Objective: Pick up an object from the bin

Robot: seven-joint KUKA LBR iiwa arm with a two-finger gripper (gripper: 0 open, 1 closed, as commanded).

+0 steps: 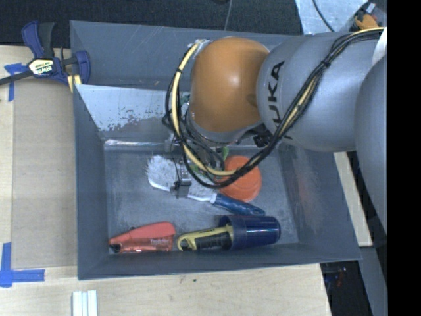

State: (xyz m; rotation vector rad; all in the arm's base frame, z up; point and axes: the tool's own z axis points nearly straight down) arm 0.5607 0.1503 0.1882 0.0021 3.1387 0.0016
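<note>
My gripper [181, 180] hangs low in the middle of the bin, under the arm's orange cover, mostly hidden by it and by cables. It is right over a brush with a pale grey-white head [160, 173] and a blue handle [238, 207] running to the lower right. Whether it touches the brush I cannot tell. An orange round thing [245, 182] lies just right of the gripper, partly hidden by the arm.
Along the bin's front wall lie a dark blue cup on its side with a black-and-yellow tool sticking out of it and, to its left, a red-handled tool [142, 237]. The arm covers the bin's back right part.
</note>
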